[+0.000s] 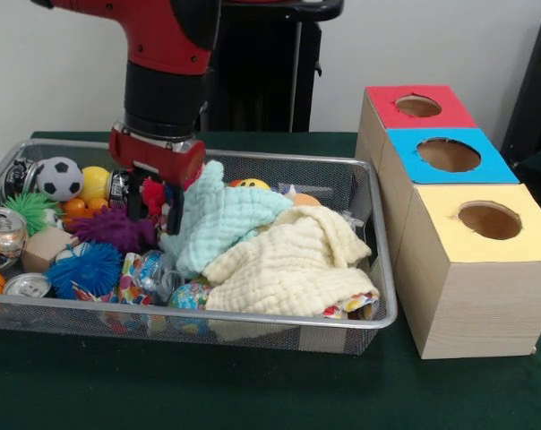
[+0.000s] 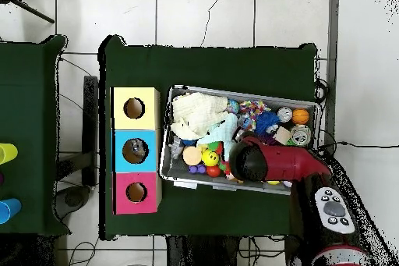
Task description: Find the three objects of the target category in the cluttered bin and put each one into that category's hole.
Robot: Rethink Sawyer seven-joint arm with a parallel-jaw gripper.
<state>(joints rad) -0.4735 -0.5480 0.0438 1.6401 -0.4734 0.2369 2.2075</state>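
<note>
Across the green table [image 1: 253, 394] in the front view, the wire mesh bin [image 1: 378, 269] fills the 9 o'clock half, and the row of boxes stands at 3 o'clock: yellow box [image 1: 485, 287] nearest, blue box [image 1: 490, 167] behind it, red box [image 1: 382, 103] farthest, each with a round hole on top. The red and black arm [image 1: 163, 81] comes down into the bin at about 10 o'clock of its middle. A cream cloth [image 1: 288, 264] and a mint cloth [image 1: 221, 219] are heaped at 3 to 4 o'clock of the gripper [image 1: 156, 204], the mint one touching it. The gripper is open around a red spiky ball [image 1: 152, 195], which sits between the two black fingers, just above a purple spiky ball [image 1: 114, 228] at 8 o'clock. The step looks like reaching down for the red ball. The lift after it would go best with a straight rise before any travel toward 3 o'clock, so the mint cloth's edge is not dragged along and the purple ball is not hooked by the spikes. Which hole fits cannot be read from the pictures. The red ball is roundish, with spikes all round, so it shows no clear long axis and points no particular way. That should let it drop into a hole without turning.
</note>
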